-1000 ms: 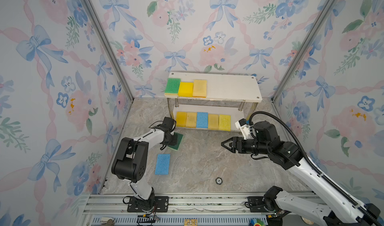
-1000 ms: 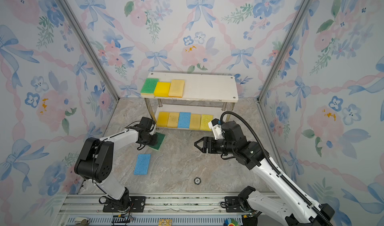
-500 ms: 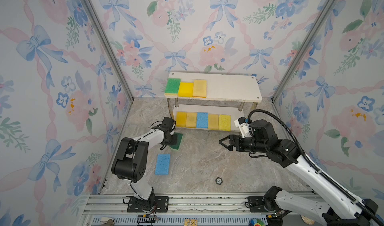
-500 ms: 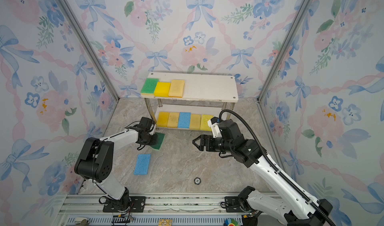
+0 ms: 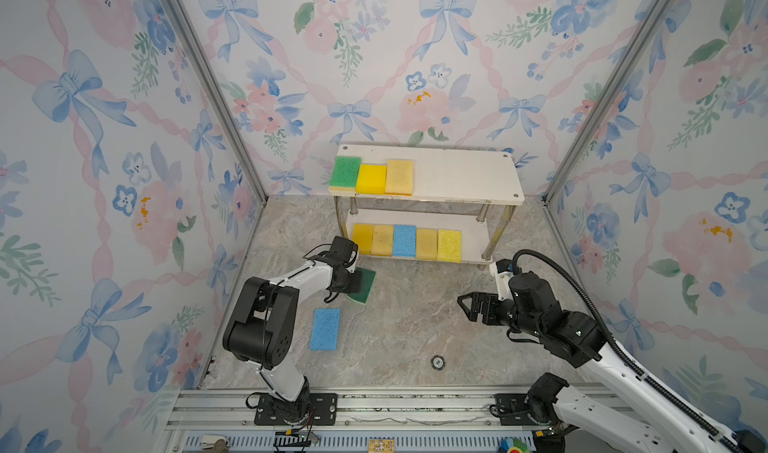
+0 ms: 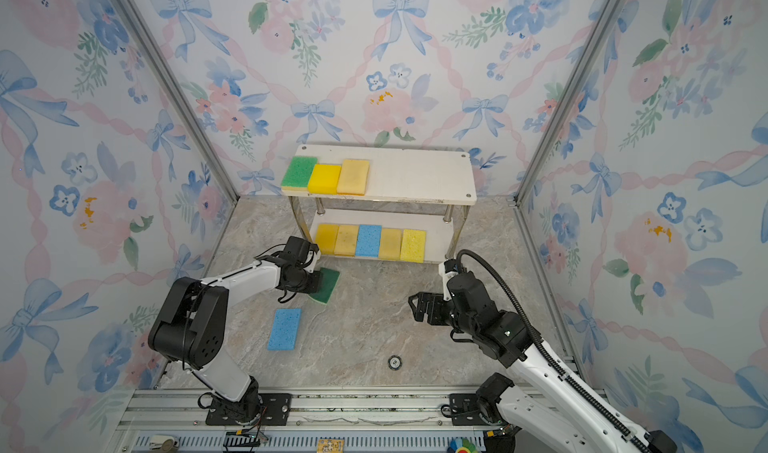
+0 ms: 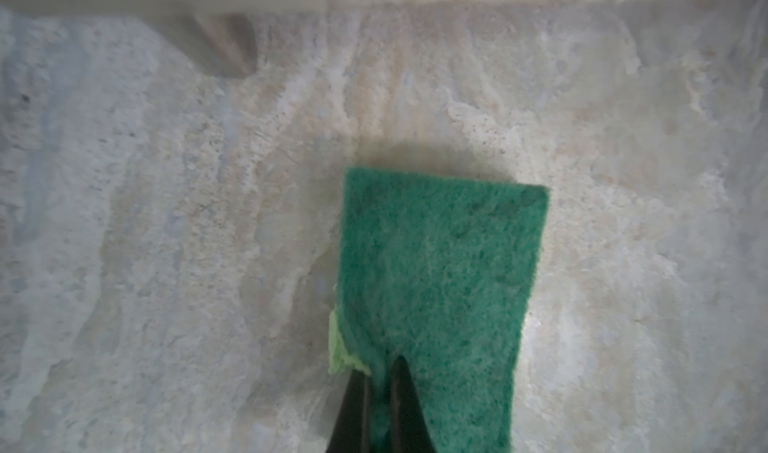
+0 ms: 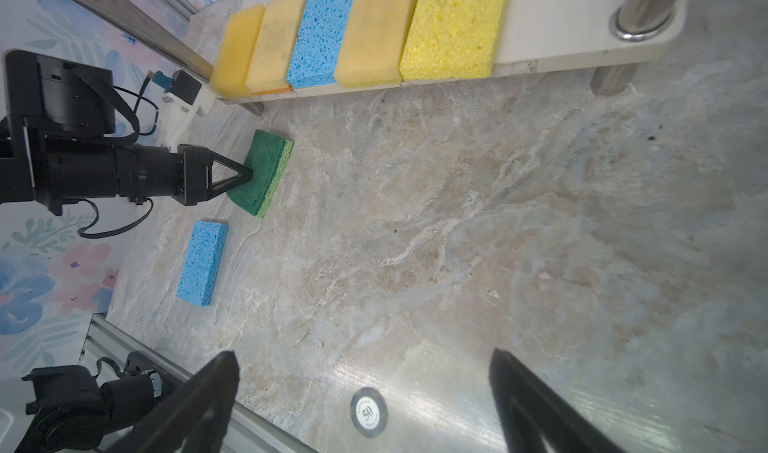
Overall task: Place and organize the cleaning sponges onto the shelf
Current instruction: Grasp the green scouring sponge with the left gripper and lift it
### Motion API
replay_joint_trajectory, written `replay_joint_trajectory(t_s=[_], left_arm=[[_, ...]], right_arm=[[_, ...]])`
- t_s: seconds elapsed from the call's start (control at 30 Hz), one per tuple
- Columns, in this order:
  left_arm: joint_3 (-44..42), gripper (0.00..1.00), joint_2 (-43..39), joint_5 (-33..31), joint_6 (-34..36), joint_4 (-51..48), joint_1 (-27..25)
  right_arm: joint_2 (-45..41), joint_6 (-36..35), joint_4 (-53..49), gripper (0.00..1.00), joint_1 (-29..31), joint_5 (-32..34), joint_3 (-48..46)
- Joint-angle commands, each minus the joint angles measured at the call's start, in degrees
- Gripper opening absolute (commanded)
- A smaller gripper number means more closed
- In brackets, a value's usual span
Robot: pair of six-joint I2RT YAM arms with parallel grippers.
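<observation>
Right wrist view gives the clearest look at the grasp: the left end effector [image 8: 248, 175] is closed almost fully, pinching one long side of the green scourer [image 8: 266, 172], which lies on the counter [image 8: 457, 222] just in front of the shelf [image 5: 465, 176], scouring face up and paler foam showing along its edge. Gripping at a long side probably leaves most of the pad free to slide onto a board. The pinched side looks slightly raised; whether the far side has left the counter I cannot tell. The right end effector [image 5: 466, 308] hangs above the bare middle of the counter with its jaws spread wide and nothing between them, likely kept clear of the left arm's path. A blue sponge [image 8: 203, 262] lies flat on the counter near the scourer, not touching it. The lower board [image 8: 552, 14] carries a row of five sponges set side by side with a gap at the right end, but more open room is on the upper board, where three sponges sit together at the left end. The scourer's likely spot is beside them. A small round disc [image 8: 368, 412] rests near the front rail.
</observation>
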Motion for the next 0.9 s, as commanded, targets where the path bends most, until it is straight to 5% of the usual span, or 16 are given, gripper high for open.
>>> replay_joint_trajectory(t_s=[0.0, 0.6, 0.87], left_arm=[[-1.4, 0.00, -1.0, 2.2, -0.1, -2.5, -1.5], [-2.3, 0.00, 0.9, 11.8, -2.6, 0.1, -8.3], [-7.5, 0.00, -7.8, 16.4, -12.4, 4.7, -10.0]], right_arm=[[-1.3, 2.2, 2.9, 0.97, 0.6, 2.7, -1.5], [6.7, 3.5, 7.7, 0.97, 3.9, 1.7, -5.7], [7.4, 3.1, 9.4, 0.97, 4.9, 1.9, -6.2]])
